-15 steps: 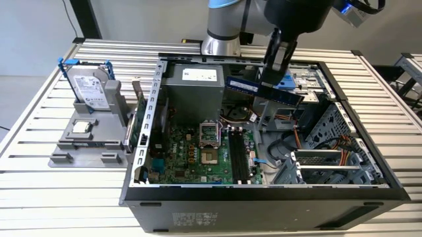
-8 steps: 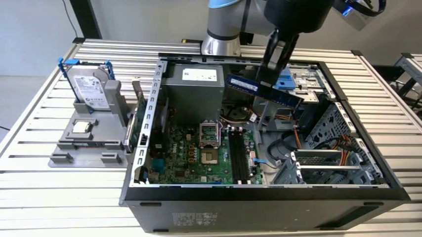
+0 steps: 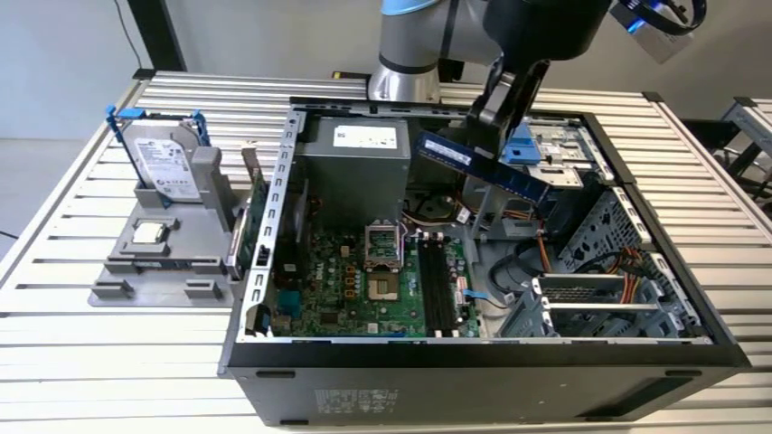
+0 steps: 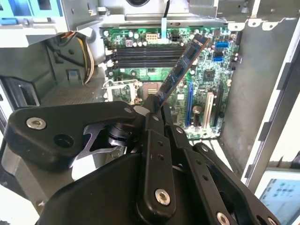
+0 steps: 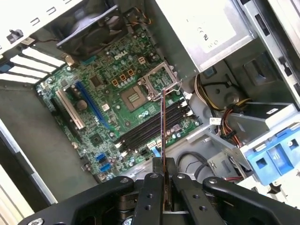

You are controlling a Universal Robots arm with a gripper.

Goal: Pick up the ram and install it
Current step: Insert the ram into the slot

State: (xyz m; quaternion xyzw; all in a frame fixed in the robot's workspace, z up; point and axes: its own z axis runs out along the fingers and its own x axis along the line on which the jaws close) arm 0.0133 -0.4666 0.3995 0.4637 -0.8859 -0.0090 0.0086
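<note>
Slatted white worktop (image 3: 72, 298) carries an open computer case (image 3: 483, 380) with a green motherboard (image 3: 350, 289) inside. Beside the case a hard drive (image 3: 163, 167) stands upright. Above the case hangs the end effector (image 5: 163, 176), closed on the middle of the ram (image 3: 483, 167). The ram is tilted in the air over the case, apart from the black slots (image 3: 435, 289).

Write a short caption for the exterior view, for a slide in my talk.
The gripper holds the ram, tilted, in the air over the open computer case on the slatted table.
</note>
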